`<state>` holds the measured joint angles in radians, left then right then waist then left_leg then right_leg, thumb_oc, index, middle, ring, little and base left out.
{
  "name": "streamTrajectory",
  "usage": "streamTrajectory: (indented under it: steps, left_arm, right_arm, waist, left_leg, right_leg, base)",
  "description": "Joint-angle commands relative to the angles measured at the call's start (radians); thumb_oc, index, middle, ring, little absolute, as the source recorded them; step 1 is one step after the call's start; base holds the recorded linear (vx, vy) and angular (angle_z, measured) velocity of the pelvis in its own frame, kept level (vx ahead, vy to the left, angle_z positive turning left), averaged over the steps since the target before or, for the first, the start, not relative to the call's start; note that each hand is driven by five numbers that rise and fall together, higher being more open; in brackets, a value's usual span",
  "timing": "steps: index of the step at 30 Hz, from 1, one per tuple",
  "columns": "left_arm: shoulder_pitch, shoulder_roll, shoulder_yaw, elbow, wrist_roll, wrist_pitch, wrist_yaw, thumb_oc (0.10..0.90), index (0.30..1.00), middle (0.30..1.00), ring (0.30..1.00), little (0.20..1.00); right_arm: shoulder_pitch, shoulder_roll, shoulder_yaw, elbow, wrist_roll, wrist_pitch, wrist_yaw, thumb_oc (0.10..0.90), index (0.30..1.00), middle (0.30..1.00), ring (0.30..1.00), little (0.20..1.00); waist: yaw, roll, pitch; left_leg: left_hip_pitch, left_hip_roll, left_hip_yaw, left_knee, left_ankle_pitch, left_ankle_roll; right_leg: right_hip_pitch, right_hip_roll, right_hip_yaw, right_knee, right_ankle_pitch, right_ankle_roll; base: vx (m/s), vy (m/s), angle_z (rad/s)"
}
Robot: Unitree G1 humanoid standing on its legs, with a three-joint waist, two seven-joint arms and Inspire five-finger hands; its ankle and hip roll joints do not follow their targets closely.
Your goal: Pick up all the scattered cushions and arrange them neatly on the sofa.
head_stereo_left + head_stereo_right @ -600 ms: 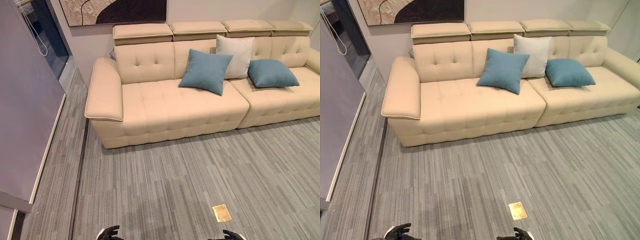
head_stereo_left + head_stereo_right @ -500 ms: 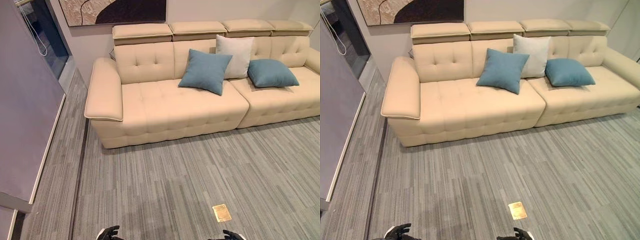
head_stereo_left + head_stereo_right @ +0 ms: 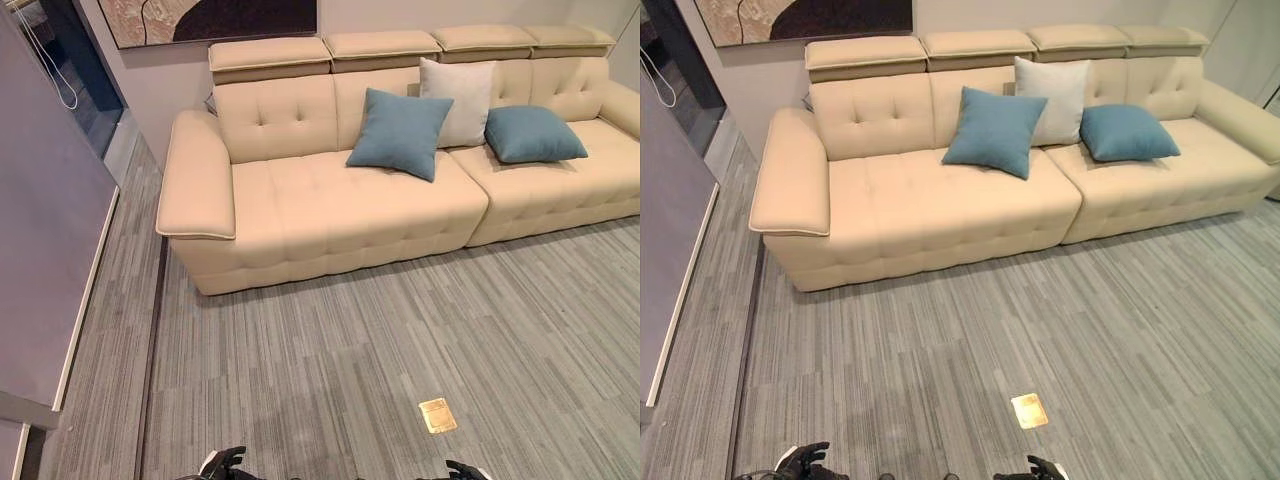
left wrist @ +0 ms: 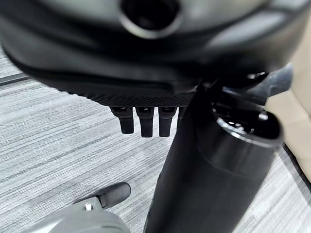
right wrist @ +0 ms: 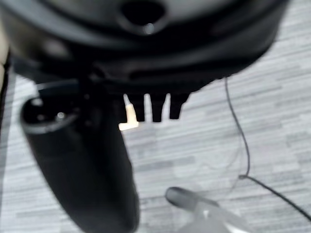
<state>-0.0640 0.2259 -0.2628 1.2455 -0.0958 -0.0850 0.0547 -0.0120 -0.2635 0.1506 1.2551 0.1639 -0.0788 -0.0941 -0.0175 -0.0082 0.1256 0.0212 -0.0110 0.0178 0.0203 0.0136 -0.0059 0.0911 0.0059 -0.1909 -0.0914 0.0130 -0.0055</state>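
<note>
sofa [image 3: 340,200]: I read it as smooth matt cream leather, button-tufted
teal cushions [image 3: 400,132]: woven cloth, matt
pale cushion [image 3: 456,86]: plain matt cloth
carpet [image 3: 350,370]: I see short, streaked grey pile, beneath both hands
floor plate [image 3: 437,414]: shiny brassy metal, just ahead of my right hand [image 3: 465,470]

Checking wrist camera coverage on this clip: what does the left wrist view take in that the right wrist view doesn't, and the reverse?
The left wrist view takes in the left hand, fingers straight and holding nothing, with a cream edge of the sofa beyond it. The right wrist view takes in the right hand, likewise open, with the brass floor plate past its fingers. Both share the grey striped carpet.
</note>
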Motion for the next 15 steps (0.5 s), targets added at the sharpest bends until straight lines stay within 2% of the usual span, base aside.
streamTrajectory:
  steps: [1,3,6,10,11,13,14,15]
  left_arm:
    - [-0.057,-0.001,0.006,0.014,-0.003,-0.032,0.022,0.8,0.9,0.9,0.9,0.9]
    - [-0.065,-0.002,-0.002,0.011,-0.016,-0.036,0.028,0.8,0.9,0.9,0.9,0.9]
    - [-0.07,-0.003,-0.01,0.014,-0.013,-0.035,0.028,0.8,0.9,0.9,0.9,0.9]
    - [-0.055,0.001,0.005,0.025,0.003,-0.03,0.026,0.8,0.9,0.9,0.9,0.9]
    - [-0.046,0.006,0.008,0.025,0.011,-0.033,0.024,0.8,0.9,0.9,0.9,0.9]
    - [-0.038,0.022,0.02,0.015,0.008,-0.031,0.025,0.8,0.9,0.9,0.9,0.9]
    - [-0.038,0.025,0.022,0.013,0.008,-0.031,0.025,0.8,0.9,0.9,0.9,0.9]
    - [-0.035,0.03,0.025,0.013,0.007,-0.032,0.026,0.8,0.9,0.9,0.9,0.9]
  right_arm:
    - [-0.04,-0.033,0.037,0.017,0.018,-0.033,-0.024,0.8,0.9,0.9,0.9,0.9]
    - [-0.047,-0.036,0.041,0.013,0.022,-0.035,-0.028,0.8,0.9,0.9,0.9,0.9]
    - [-0.049,-0.039,0.037,0.01,0.025,-0.031,-0.032,0.8,0.9,0.9,0.9,0.9]
    - [-0.051,-0.024,0.035,0.002,0.023,-0.028,-0.031,0.8,0.9,0.9,0.9,0.9]
    - [-0.05,-0.018,0.034,-0.002,0.021,-0.025,-0.029,0.8,0.9,0.9,0.9,0.9]
    - [-0.071,-0.008,0.032,-0.032,0.033,-0.025,-0.025,0.8,0.9,0.9,0.9,0.9]
    - [-0.075,-0.008,0.033,-0.036,0.033,-0.026,-0.024,0.8,0.9,0.9,0.9,0.9]
    - [-0.075,-0.009,0.036,-0.048,0.03,-0.028,-0.023,0.8,0.9,0.9,0.9,0.9]
  waist:
    - [0.002,-0.032,0.016]
    - [0.011,-0.037,0.022]
    - [0.009,-0.043,0.022]
    - [0.01,-0.037,0.008]
    - [0.017,-0.036,0.01]
    - [0.023,-0.026,0.034]
    - [0.024,-0.022,0.037]
    - [0.028,-0.016,0.041]
  left_leg:
    - [-0.044,0.042,-0.023,0.162,-0.083,-0.038]
    - [-0.089,0.021,-0.083,0.191,-0.078,-0.038]
    - [-0.122,0.011,-0.067,0.172,-0.088,-0.032]
    - [-0.116,0.004,-0.047,0.143,-0.103,-0.011]
    - [-0.104,-0.001,-0.025,0.132,-0.115,0.006]
    - [-0.081,-0.007,0.005,0.118,-0.133,0.05]
    - [-0.075,-0.006,0.01,0.117,-0.139,0.056]
    - [-0.048,-0.009,0.018,0.109,-0.154,0.064]
  right_leg:
    - [-0.034,-0.029,0.047,0.101,-0.09,0.045]
    - [-0.044,-0.027,0.056,0.107,-0.094,0.045]
    - [-0.054,-0.035,0.053,0.109,-0.096,0.053]
    - [-0.078,-0.039,0.091,0.136,-0.101,0.074]
    - [-0.088,-0.049,0.104,0.167,-0.098,0.09]
    - [-0.184,-0.077,0.104,0.354,-0.052,0.147]
    - [-0.202,-0.084,0.092,0.387,-0.048,0.154]
    - [-0.236,-0.109,0.045,0.419,-0.032,0.155]
  base:
    - [0.04,0.001,0.02]
    - [0.08,0.033,-0.07]
    - [0.07,0.083,-0.09]
    - [0.12,0.19,-0.38]
    - [0.26,0.442,-0.64]
    - [0.19,0.385,-0.88]
    - [0.16,0.228,-1.3]
    - [0.2,0.132,-0.96]
